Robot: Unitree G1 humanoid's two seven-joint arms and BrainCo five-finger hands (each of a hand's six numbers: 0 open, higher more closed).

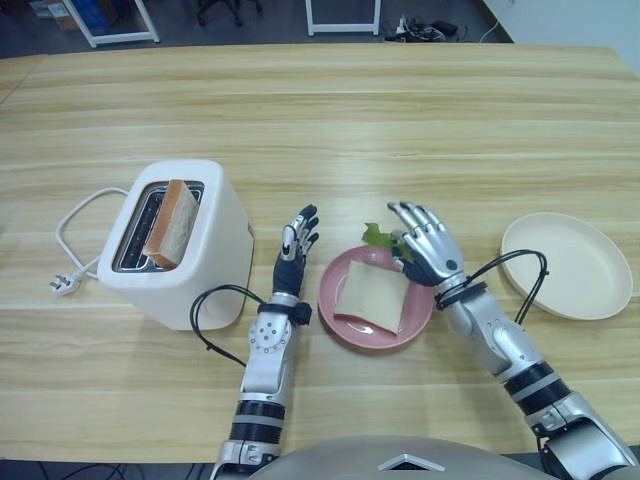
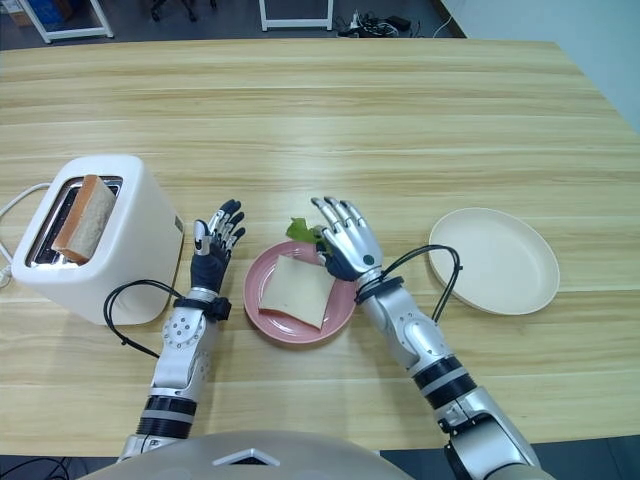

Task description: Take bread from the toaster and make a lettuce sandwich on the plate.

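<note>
Holding the lettuce leaf in my right robot hand (image 1: 425, 245) over the upper right rim of the pink plate (image 1: 327, 290) at frame centre.
My left robot hand (image 1: 297, 240) stands released immediately left of that plate, between it and the toaster (image 1: 215, 250) at centre left. One bread slice (image 1: 372, 297) already lies on the plate, and a second slice (image 1: 172, 222) leans in the toaster slot. I judge the lettuce (image 1: 376, 236) to be the step in hand: I would carry the leaf over the bread and lay it flat across the slice without pressing the bread. The leaf peeks out at the plate's upper edge, mostly hidden behind my right robot hand, so I cannot tell its extent.
</note>
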